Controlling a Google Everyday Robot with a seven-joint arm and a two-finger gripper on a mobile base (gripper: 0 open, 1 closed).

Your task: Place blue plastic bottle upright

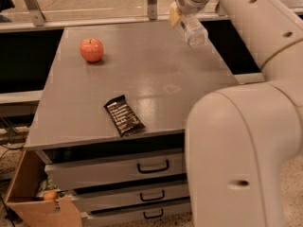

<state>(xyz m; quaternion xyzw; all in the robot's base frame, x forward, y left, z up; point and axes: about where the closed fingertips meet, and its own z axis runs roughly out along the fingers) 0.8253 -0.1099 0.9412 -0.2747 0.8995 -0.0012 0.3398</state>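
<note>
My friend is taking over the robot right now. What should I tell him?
Gripper: over the far right of the table, shut on the blue plastic bottle.
Bottle: tilted, seemingly lifted off the table.
Done: bottle grasped.
Left: turn it upright, set it down, let go.
Apple and snack bar lie well away.
</note>
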